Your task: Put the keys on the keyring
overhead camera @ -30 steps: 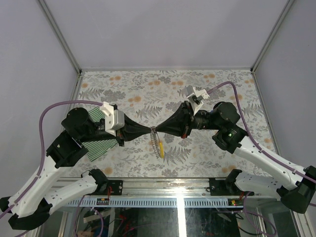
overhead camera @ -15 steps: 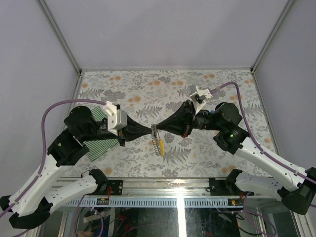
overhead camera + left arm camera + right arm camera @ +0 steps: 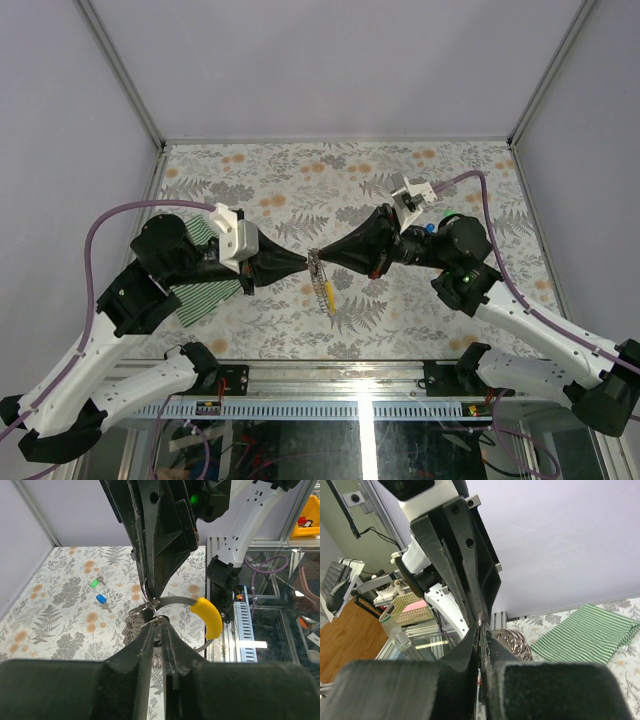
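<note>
keyring (image 3: 207, 615) hanging, right gripper (image 3: 480, 630) clamped on it, left gripper (image 3: 159, 630) a slit apart there, hold unclear, left wrist and top views show keys (image 3: 101, 599) on tabletop (image 3: 50, 611)

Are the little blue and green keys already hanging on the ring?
No, the blue key and the green key lie loose on the table, well apart from the keyring.

We see a green-and-white striped cloth (image 3: 203, 296) lying at the left of the table's floral cover (image 3: 300, 180), with pale walls (image 3: 330, 60) around it. Off the table stand a yellow bin (image 3: 312, 516), a mesh basket (image 3: 404, 609) and a clear bottle (image 3: 395, 631).
</note>
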Controlling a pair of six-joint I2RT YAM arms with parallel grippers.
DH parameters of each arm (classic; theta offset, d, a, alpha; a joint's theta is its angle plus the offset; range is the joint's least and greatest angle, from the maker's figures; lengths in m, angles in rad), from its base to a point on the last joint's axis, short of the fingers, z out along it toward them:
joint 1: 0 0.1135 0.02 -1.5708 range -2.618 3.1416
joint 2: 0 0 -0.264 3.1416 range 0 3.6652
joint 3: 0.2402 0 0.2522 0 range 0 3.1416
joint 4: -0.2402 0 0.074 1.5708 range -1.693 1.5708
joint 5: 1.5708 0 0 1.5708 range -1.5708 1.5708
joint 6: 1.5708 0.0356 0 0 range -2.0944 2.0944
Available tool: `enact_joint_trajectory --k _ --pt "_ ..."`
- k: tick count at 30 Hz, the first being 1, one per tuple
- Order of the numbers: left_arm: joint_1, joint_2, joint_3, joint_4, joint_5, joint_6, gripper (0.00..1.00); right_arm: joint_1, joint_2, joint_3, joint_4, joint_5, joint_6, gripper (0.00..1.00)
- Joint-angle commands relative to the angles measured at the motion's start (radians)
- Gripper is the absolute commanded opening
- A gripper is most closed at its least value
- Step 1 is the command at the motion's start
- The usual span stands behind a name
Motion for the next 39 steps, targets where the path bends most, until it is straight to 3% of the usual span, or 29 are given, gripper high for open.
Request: enact_joint_trajectory --k 1,5,20,29,35,39 --pt "0.002 -0.014 0.025 0.049 -0.025 -0.023 0.18 -0.002 -0.036 0.000 0.197 0.012 0.018 0.00" --pt "0.001 -0.025 0.018 0.112 -0.043 -0.064 0.27 -0.003 -0.044 0.008 0.180 -0.001 -0.025 0.00" --pt "0.001 -0.056 -0.144 0.519 -0.141 -0.354 0.42 -0.002 -0.058 0.042 0.090 0.033 -0.125 0.00" --pt "0.001 -0.028 -0.173 0.598 -0.108 -0.405 0.42 -0.002 -0.061 0.053 0.105 0.058 -0.151 0.00" --pt "0.002 -0.006 -0.172 0.600 -0.081 -0.412 0.30 -0.002 -0.058 0.057 0.118 0.062 -0.151 0.00" --pt "0.002 -0.001 -0.177 0.601 -0.076 -0.415 0.29 -0.002 -0.063 0.056 0.122 0.071 -0.152 0.00"
